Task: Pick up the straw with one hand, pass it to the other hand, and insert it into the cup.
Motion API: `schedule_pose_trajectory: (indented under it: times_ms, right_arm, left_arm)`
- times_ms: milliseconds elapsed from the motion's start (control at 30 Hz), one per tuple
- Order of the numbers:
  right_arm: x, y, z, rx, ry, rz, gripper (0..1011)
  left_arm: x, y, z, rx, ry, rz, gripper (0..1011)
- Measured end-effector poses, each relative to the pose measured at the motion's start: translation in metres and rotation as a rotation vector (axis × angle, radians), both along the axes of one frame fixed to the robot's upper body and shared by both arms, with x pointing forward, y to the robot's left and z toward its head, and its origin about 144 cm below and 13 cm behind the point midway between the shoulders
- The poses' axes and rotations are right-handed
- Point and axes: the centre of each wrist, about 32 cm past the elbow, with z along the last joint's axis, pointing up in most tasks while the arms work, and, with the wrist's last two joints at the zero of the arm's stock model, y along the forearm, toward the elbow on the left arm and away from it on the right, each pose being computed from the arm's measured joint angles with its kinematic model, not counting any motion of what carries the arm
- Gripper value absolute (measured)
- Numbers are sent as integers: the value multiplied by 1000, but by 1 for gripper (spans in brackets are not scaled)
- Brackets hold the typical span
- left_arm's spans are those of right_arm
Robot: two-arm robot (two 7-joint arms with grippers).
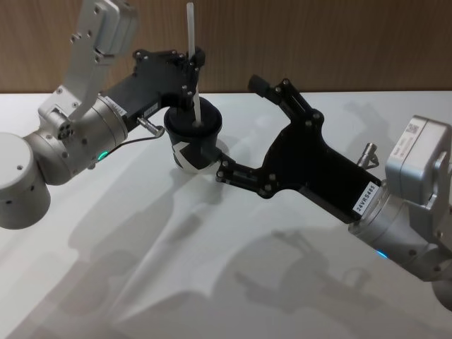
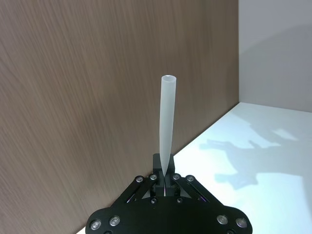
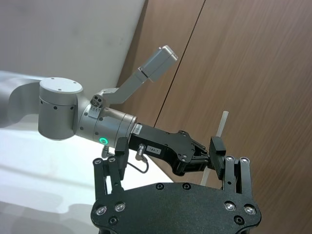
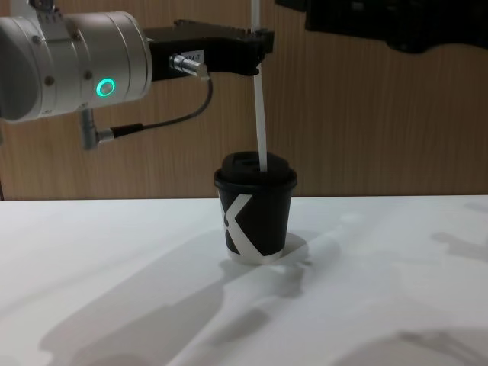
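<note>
The black cup [image 1: 192, 150] with a white K mark stands on the white table [image 1: 212, 282]. The white straw [image 1: 192, 63] stands nearly upright above it, and its lower end meets the domed lid [image 4: 255, 169]. My left gripper [image 1: 192, 65], on the silver wrist with the green ring, is shut on the straw's upper part; this also shows in the left wrist view, with the straw [image 2: 165, 122] rising from the gripper [image 2: 165, 181]. My right gripper [image 1: 241, 128] is open wide just right of the cup, higher than the cup's top.
A brown wooden wall [image 1: 339, 42] runs behind the table. A grey cable [image 4: 160, 122] loops under the left wrist. The table's front half is bare apart from shadows.
</note>
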Motion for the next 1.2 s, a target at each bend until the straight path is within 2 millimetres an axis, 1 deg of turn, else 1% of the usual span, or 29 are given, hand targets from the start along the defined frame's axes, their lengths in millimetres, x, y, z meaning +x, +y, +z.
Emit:
schedule_pose_trajectory:
  times_ms: [433,633,700,767,833,867,900,1000,1033,1067,1100,1133,1167,1200]
  right_arm:
    - [0,0,0,0,0,0,1001]
    - [0,0,0,0,0,0,1001]
    - [0,0,0,0,0,0,1001]
    - [0,0,0,0,0,0,1001]
    - [0,0,0,0,0,0,1001]
    - [0,0,0,0,0,0,1001]
    - [0,0,0,0,0,0,1001]
    - [0,0,0,0,0,0,1001]
    - [0,0,0,0,0,0,1001]
    - [0,0,0,0,0,0,1001]
    - [0,0,0,0,0,0,1001]
    - [0,0,0,0,0,0,1001]
    - [0,0,0,0,0,0,1001]
    - [0,0,0,0,0,0,1001]
  left_arm:
    - [1,0,-3,-9,19,12,19]
    - [2,0,-3,-11,23,15,164]
    - [2,0,-4,-11,24,16,241]
    - [2,-1,-4,-12,25,17,277]
    - [2,-1,-4,-12,25,17,356]
    - [2,-1,-4,-12,25,18,375]
    - [2,-1,-4,-12,26,18,439]
    - [2,-1,-4,-13,26,19,500]
    - [2,-1,-4,-13,26,19,560]
    - [2,-1,-4,-13,27,19,596]
    - [2,-1,-4,-13,27,19,596]
    - [2,-1,-4,-13,27,19,657]
    - [2,-1,-4,-13,27,20,680]
    - [2,-1,-4,-13,28,20,680]
